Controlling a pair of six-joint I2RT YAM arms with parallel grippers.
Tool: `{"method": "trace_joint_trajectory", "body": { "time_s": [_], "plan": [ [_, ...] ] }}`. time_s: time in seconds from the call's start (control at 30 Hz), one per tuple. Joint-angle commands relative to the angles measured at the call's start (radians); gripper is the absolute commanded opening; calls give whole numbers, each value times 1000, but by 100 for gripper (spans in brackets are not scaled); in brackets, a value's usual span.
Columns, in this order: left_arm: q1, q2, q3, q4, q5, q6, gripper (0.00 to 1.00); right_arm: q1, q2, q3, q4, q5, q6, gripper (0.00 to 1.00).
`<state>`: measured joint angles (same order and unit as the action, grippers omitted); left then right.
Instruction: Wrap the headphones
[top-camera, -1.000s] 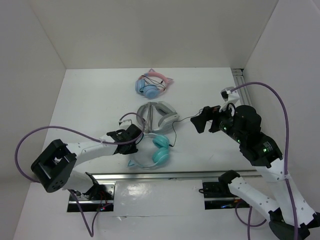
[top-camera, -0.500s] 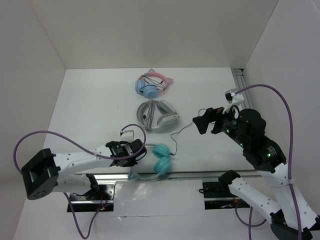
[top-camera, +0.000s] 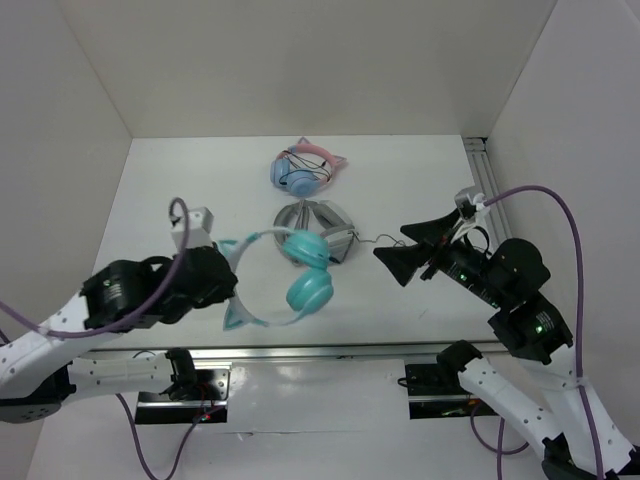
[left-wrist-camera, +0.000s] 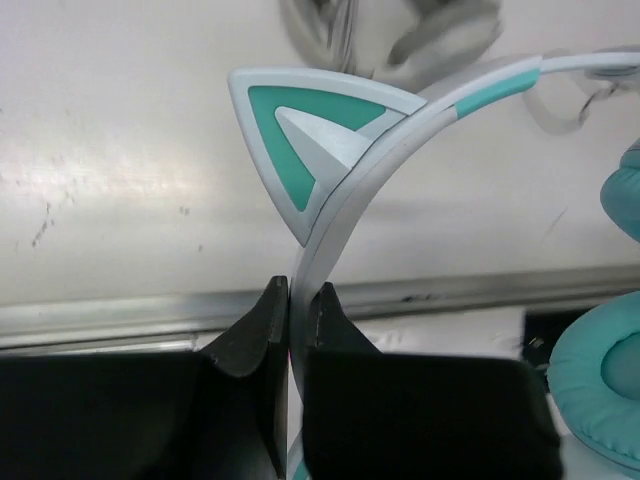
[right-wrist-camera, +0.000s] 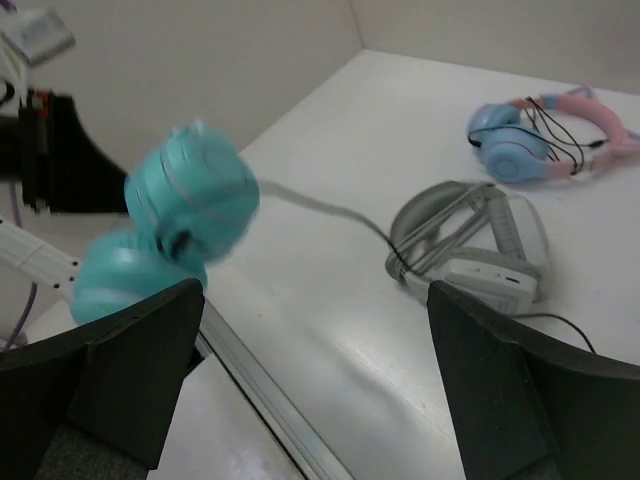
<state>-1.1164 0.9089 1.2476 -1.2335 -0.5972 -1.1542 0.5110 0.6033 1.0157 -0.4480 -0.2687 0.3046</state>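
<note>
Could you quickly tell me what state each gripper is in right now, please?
Left gripper: closed on the teal headphones, gripping the white headband.
Right gripper: open wide, holding nothing.

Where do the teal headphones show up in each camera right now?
Top external: teal headphones, left of centre.
Left wrist: headband and cat ear at centre, pinched by the left gripper.
Right wrist: blurred ear cups at left.
Shared landmark: grey headphones, in every view.

headphones (top-camera: 308, 290) in left gripper (left-wrist-camera: 296, 310) | second headset (top-camera: 318, 230) behind (on table (top-camera: 180, 200)) | third headset (top-camera: 305, 170) farthest
</note>
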Motion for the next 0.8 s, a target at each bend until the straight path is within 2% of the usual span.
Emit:
{"method": "trace_joint_trajectory", "body": {
  "time_s": [0.0, 0.1, 0.17, 0.33, 0.47, 0.77],
  "plan": [
    [36, 13, 199, -133, -208, 7, 0, 7, -63, -98, 271, -146, 48, 100],
    [88, 39, 326, -133, -223, 50, 0, 7, -94, -230, 420, -43, 71, 100],
    [115, 87, 416, -133, -223, 102, 0, 7, -94, -310, 529, -33, 71, 100],
    [135, 147, 574, -133, -204, 157, 0, 7, 62, -407, 730, -63, 80, 97],
    [135, 157, 622, -133, -182, 169, 0, 26, 189, -427, 879, -70, 61, 94],
    [144, 128, 655, -101, -138, 198, 0, 118, 361, -427, 1052, -144, 28, 94]
  ]
}}
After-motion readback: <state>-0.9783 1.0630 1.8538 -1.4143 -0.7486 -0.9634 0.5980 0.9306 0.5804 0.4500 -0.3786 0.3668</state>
